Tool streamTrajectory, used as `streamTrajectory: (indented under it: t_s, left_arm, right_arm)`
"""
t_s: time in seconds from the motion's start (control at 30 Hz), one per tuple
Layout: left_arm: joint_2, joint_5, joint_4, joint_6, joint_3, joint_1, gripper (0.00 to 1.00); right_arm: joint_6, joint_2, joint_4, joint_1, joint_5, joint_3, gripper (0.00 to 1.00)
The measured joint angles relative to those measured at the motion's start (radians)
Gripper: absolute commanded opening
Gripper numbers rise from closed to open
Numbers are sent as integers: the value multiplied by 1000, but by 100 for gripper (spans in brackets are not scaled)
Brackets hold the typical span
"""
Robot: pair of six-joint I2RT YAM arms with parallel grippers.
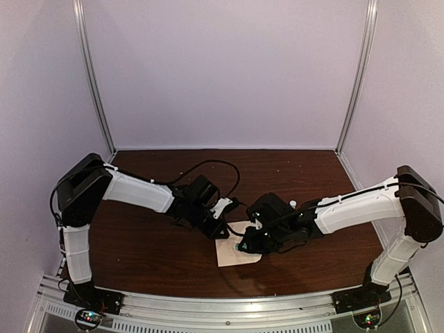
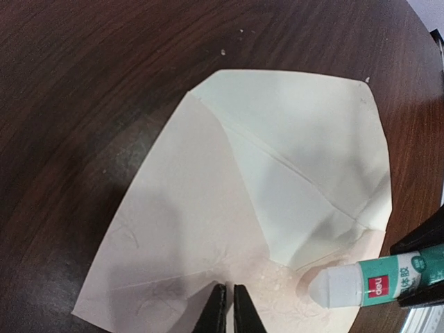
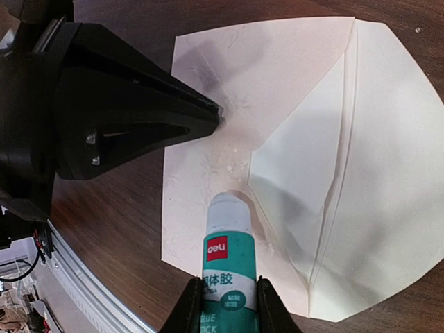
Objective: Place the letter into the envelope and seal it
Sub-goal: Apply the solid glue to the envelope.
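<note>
1. Top external view: I see the envelope [image 1: 234, 255] lying flat on the dark wooden table [image 1: 146, 243], near the front edge and about midway between the two arm bases. Both arms reach inward over it. The left gripper [image 1: 220, 232] is at its upper left corner and the right gripper [image 1: 244, 244] reaches in from the right, its tip over the middle. From this height I cannot tell how either pair of jaws stands.

2. Left wrist view: the left gripper [image 2: 227, 309] points down at the pinker panel of the envelope [image 2: 201, 208]. Its two fingers are drawn almost together, with only a thin dark slit between them, and I see no paper pinched in that slit. A green-and-white glue stick [image 2: 368, 281] comes in from the right. Its white tip is on the paper where the pinker panel meets the paler one with the diagonal folds.

3. Right wrist view: the right gripper [image 3: 227, 302] is clamped on the glue stick [image 3: 225, 267], one finger on each side of the green label. The stick's tip touches the envelope [image 3: 312, 139] beside the point of the paler panel (the paper around it looks crinkled and slightly shiny). The left gripper's [image 3: 216, 118] black tip rests on the pinker panel just above.
</note>
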State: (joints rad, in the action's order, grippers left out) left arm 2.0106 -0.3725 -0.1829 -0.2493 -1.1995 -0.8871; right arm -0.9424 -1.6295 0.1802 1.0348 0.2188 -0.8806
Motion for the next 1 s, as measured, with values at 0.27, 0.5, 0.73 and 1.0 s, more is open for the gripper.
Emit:
streamTrajectory:
  t_s: [0.27,0.5,0.73,1.0]
  left_arm:
    - [10,2,-8,-9,-11,0,0]
    - [17,2,-16,-15,-23,0,0]
    - [33,-2,-27,-23,-47,0,0]
    - [39,-7,-28,-27,-54,2,0]
  right_arm:
    - [4,-34,-28,0,0,-1,1]
    - [4,-42,-37,1,-6,-4,1]
    - [0,-54,-33,2,-19,-18,1]
    - [-9,-63,-23,5,-59,-32,0]
